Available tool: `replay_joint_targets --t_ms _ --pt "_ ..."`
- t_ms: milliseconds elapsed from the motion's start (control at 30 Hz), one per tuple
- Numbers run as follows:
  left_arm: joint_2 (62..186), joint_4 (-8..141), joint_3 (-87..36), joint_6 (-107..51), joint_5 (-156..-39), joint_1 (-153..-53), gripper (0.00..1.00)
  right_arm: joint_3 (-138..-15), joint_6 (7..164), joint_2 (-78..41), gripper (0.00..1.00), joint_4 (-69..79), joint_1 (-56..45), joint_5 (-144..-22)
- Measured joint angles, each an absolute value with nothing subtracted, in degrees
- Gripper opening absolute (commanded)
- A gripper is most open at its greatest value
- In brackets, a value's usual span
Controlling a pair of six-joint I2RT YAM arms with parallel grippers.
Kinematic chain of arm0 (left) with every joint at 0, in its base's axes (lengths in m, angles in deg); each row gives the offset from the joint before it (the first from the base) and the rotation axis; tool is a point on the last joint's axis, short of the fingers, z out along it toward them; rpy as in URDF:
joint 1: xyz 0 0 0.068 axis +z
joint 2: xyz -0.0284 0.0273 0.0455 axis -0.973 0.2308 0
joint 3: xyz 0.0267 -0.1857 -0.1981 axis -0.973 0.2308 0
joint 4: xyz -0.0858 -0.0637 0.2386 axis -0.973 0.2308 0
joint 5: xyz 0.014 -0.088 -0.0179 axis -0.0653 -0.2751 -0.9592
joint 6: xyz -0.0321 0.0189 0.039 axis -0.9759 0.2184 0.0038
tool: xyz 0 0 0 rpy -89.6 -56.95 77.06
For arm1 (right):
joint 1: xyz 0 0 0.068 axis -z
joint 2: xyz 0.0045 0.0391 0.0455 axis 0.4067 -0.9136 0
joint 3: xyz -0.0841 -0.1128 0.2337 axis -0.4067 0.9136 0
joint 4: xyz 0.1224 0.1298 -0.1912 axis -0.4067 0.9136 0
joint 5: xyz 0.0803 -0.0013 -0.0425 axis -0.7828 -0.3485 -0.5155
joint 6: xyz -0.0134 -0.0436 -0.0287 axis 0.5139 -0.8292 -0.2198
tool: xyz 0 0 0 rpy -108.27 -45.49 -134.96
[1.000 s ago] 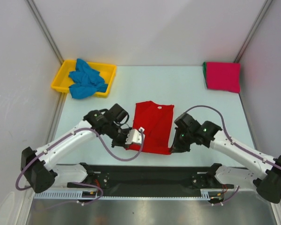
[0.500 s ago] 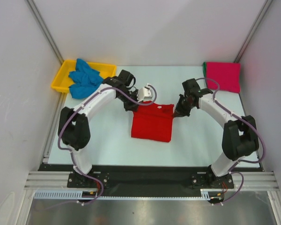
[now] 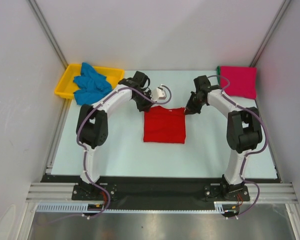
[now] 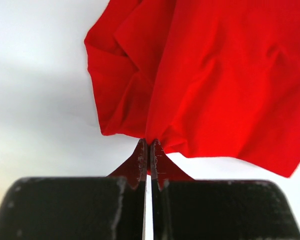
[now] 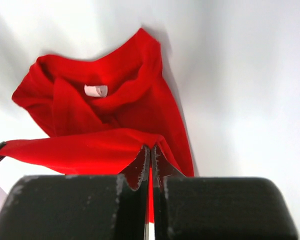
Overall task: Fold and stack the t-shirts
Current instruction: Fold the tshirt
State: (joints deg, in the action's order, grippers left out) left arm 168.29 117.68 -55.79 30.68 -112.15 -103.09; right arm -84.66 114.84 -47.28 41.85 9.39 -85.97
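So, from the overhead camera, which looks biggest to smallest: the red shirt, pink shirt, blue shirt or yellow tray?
1. the yellow tray, partly covered
2. the red shirt
3. the pink shirt and the blue shirt look about alike; the blue one is crumpled, so unranked

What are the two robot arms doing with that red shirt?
They are folding t-shirts. The left gripper and the right gripper each pinch a far corner of the red t-shirt, which lies partly folded on the table. A blue shirt lies crumpled in the yellow tray, and a pink shirt sits folded at the far right corner.
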Motion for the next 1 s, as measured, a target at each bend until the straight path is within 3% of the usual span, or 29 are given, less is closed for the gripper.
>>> replay_joint_targets --t_ms 133,167,200,233,300,333,400,433,533,600,633,833,1000 --pt "169.8 116.3 -56.4 29.3 -110.8 -103.0 0.00 -87.1 114.8 -49.4 0.04 41.7 9.6 -85.7" --pt "169.9 116.0 -56.4 28.8 -110.4 -102.9 0.00 -87.7 114.9 -49.9 0.12 41.3 9.6 -85.8" --pt "170.0 115.5 -56.4 28.3 -110.1 -102.8 0.00 -88.1 115.0 -50.4 0.37 40.7 9.7 -86.0" --pt "170.0 114.8 -56.4 27.7 -109.6 -102.6 0.06 -88.6 115.1 -51.0 0.44 40.2 9.8 -86.2" --pt "170.0 113.1 -56.4 26.5 -108.1 -102.3 0.28 -90.2 114.9 -52.2 0.57 40.1 10.2 -86.1" --pt "170.1 112.1 -56.3 25.6 -107.2 -102.1 0.34 -91.4 114.7 -52.7 0.58 40.1 10.5 -85.6" --pt "170.5 109.7 -56.3 23.8 -105.4 -101.6 0.39 -92.7 114.1 -53.1 0.66 39.3 11.3 -84.6" --pt "170.8 108.5 -56.3 22.7 -104.7 -101.4 0.47 -92.7 113.8 -52.9 0.71 38.8 11.6 -84.3" --pt "171.8 104.8 -56.3 19.2 -101.4 -100.7 0.58 -89.7 111.7 -50.3 0.75 36.1 12.4 -83.0" --pt "172.1 102.7 -56.0 16.6 -100.1 -100.1 0.58 -84.8 110.3 -47.0 0.79 34.7 12.6 -83.0" --pt "172.0 101.9 -55.6 15.4 -100.0 -99.7 0.58 -81.4 109.9 -44.9 0.87 33.2 12.4 -83.6" --pt "167.6 100.8 -50.5 10.1 -104.1 -97.0 0.58 -69.0 107.8 -40.8 0.90 29.3 8.6 -87.9" --pt "160.9 101.1 -43.9 6.6 -108.0 -96.4 0.57 -69.1 107.3 -44.8 0.79 24.7 6.5 -90.0"
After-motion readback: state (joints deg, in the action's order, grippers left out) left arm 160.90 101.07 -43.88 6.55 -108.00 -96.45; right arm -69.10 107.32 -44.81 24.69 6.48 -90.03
